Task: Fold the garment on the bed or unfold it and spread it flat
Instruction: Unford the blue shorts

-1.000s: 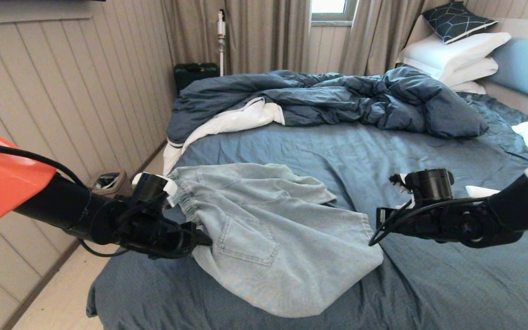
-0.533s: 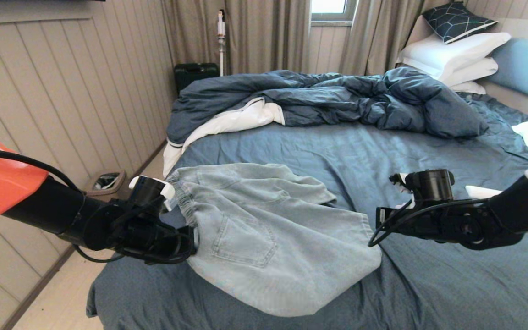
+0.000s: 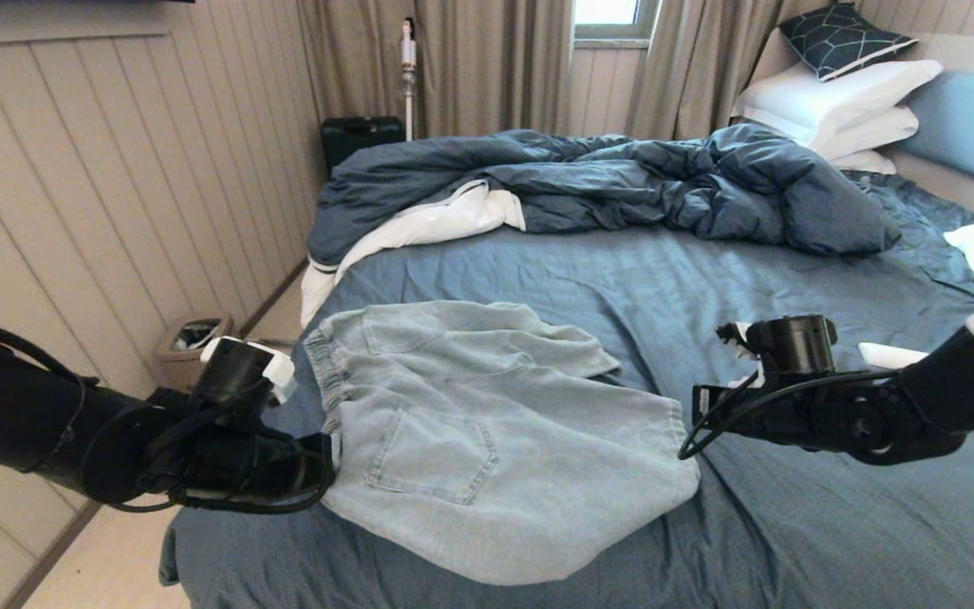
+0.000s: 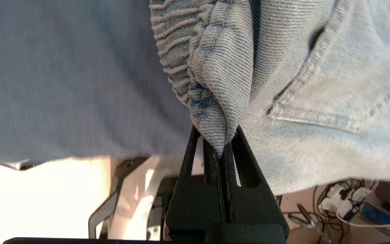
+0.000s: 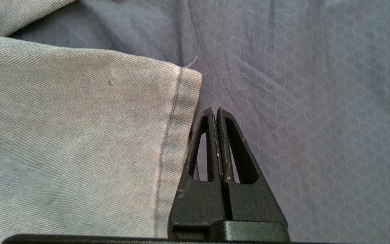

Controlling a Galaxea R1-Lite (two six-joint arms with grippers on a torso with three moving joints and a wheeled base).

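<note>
A dark blue duvet (image 3: 605, 182) with white lining lies rumpled across the upper middle; a small bin (image 3: 191, 337) sits at left by the panelled wall, a dark case (image 3: 360, 135) and beige curtains (image 3: 487, 63) at top

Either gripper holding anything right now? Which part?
Left gripper is shut on the shorts, pinching the gathered elastic waistband. Right gripper is shut and empty, beside the leg hem.

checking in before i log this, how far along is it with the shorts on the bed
Done: the shorts lie mostly spread on the bed. In hand: the left gripper is shut on the waistband corner. Left: a leg is folded over at the far edge; the right gripper, shut and empty, sits beside the hem.
</note>
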